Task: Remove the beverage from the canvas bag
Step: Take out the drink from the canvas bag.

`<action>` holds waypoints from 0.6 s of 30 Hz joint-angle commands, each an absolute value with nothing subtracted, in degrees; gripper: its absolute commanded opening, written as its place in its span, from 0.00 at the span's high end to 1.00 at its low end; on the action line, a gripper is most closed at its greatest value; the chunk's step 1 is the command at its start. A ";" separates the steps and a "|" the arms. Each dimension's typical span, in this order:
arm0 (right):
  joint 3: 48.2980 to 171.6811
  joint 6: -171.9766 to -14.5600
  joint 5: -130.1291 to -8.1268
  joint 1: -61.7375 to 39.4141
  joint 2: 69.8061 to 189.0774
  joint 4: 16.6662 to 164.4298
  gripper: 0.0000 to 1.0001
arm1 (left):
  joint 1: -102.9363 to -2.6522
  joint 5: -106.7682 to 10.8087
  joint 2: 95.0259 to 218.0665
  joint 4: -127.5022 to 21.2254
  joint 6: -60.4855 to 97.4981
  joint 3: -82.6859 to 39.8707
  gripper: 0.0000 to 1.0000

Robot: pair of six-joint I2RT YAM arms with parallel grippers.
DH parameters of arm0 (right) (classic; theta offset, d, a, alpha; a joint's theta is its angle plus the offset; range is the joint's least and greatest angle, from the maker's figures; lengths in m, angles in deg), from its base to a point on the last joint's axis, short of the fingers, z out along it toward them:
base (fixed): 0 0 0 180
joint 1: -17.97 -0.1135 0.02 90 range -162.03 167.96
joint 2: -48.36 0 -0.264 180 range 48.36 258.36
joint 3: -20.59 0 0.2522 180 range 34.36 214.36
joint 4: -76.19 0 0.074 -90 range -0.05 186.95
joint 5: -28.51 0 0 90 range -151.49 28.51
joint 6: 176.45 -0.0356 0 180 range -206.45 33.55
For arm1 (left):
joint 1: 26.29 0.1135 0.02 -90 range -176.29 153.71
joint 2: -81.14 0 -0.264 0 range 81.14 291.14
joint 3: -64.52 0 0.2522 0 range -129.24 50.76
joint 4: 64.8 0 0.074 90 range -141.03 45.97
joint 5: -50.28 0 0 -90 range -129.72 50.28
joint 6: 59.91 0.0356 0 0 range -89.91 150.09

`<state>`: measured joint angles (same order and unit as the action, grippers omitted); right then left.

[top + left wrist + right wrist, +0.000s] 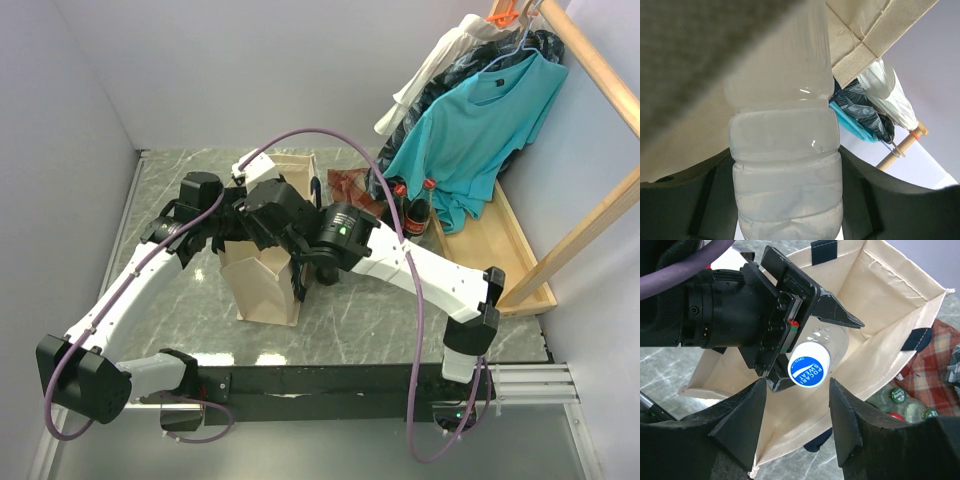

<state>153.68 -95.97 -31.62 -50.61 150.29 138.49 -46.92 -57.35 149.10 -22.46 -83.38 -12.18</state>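
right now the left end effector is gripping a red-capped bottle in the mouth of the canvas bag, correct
Not quite: the cap is blue and white, not red. The right wrist view shows it. The left end effector does grip that bottle in the mouth of the canvas bag.

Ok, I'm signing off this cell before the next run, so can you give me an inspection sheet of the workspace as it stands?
Surface: grey marble-pattern table, with the bag standing near its middle.
Job's things: canvas bag upright and open; clear bottle in its mouth, blue-and-white cap up.
Clutter: red plaid cloth beside the bag, with several capped bottles next to it.
Hands: left hand shut on the bottle; right hand open over the cap, no contact visible.
Cables: purple cable arches above the bag.
Surroundings: teal shirt and other clothes hang on a wooden rack at the right.
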 commanded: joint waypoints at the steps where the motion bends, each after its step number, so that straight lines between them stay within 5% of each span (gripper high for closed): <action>1: 153.10 -95.33 -31.69 -49.80 150.66 134.43 0.42 | -47.12 -58.00 145.48 -30.11 -84.44 -16.65 0.99; 7: 153.62 -95.24 -31.78 -49.01 151.46 134.51 0.50 | -47.12 -58.18 145.21 -30.29 -84.43 -16.12 0.99; 18: 154.50 -94.01 -31.96 -48.22 152.95 133.98 0.50 | -47.30 -58.70 145.04 -30.82 -84.44 -15.51 0.99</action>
<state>153.05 -94.90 -32.25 -48.53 152.06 135.95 -46.92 -57.43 148.10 -22.52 -83.38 -12.18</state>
